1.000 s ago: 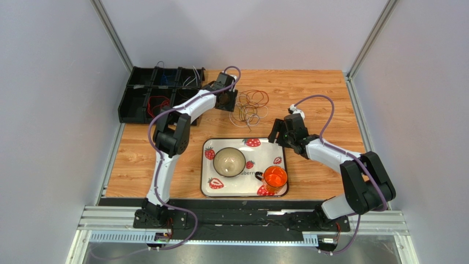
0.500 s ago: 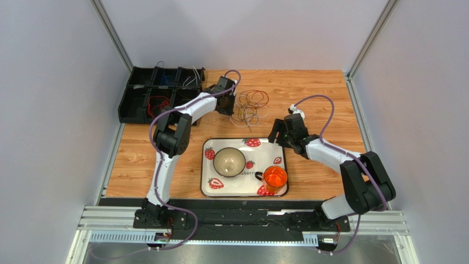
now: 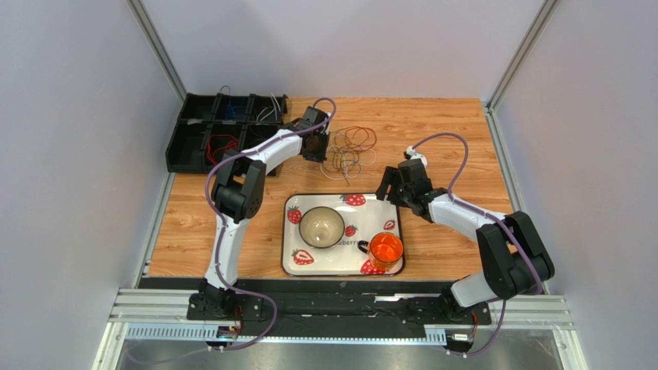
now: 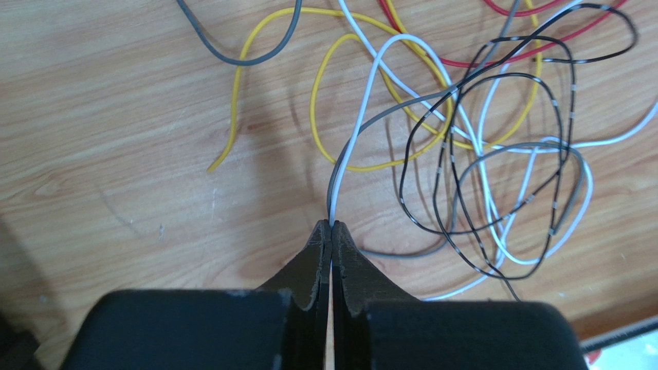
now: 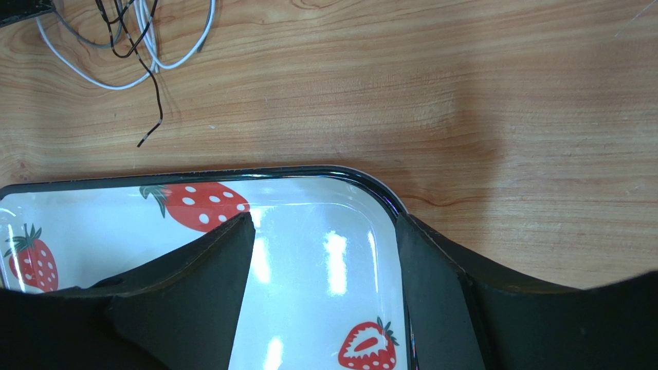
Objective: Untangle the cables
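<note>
Top external view: the left arm stretches far across the wooden surface point(image 3: 432, 123) to the tangled cables point(image 3: 349, 149), left pincer point(image 4: 331, 230) clenched on a white and a grey strand. The right arm bends inward, right pincer point(image 5: 324, 220) released above the strawberry tray's point(image 3: 336, 262) corner.

My fingers point(image 4: 309, 270) are matt black plastic, the cables point(image 4: 334, 202) smooth-sheathed, the table point(image 4: 116, 116) grained wood, the tray point(image 5: 324, 254) glossy white.
</note>
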Tool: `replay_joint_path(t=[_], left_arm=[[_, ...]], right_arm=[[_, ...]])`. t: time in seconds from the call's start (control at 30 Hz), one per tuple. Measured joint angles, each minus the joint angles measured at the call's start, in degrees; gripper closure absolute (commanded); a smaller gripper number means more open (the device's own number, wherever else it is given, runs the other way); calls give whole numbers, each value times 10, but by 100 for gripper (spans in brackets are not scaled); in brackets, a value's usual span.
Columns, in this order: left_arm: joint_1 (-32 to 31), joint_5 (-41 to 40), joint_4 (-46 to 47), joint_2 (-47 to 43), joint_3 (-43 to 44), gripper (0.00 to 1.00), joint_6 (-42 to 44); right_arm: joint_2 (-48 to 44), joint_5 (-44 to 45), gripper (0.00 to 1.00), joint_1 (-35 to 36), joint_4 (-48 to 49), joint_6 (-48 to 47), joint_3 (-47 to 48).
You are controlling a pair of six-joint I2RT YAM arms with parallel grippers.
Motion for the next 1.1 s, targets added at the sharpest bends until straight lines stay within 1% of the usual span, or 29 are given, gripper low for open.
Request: replay_joint_path(t=[0.2, 0.27, 0.33, 0.4, 0.5, 0.53, 0.87, 0.97, 1.0, 1.03, 1.1], left_arm=[[0, 5, -31, -31, 10, 98, 0], [0, 8, -39, -37, 19, 96, 0], [0, 10, -43, -42, 24, 90, 0], [0, 10, -46, -46, 26, 90, -1], [-1, 10, -54, -47, 26, 94, -1], [-1, 10, -56, -47, 26, 100, -1], [-1, 29, -72, -64, 30, 100, -5], [-1, 38, -102, -66, 96, 100, -7], [-1, 43, -116, -66, 152, 100, -7], [-1, 44, -115, -66, 165, 100, -7], [-1, 55, -128, -66, 254, 100, -7]], right_arm=[[0, 0, 29, 0, 0, 0, 0], [0, 0, 29, 0, 0, 0, 0], [0, -1, 29, 0, 0, 0, 0], [0, -2, 29, 0, 0, 0, 0], [0, -2, 29, 0, 0, 0, 0], [0, -2, 29, 0, 0, 0, 0], [0, -3, 28, 0, 0, 0, 0], [0, -3, 29, 0, 0, 0, 0], [0, -3, 29, 0, 0, 0, 0], [0, -3, 29, 0, 0, 0, 0], [0, -3, 28, 0, 0, 0, 0]])
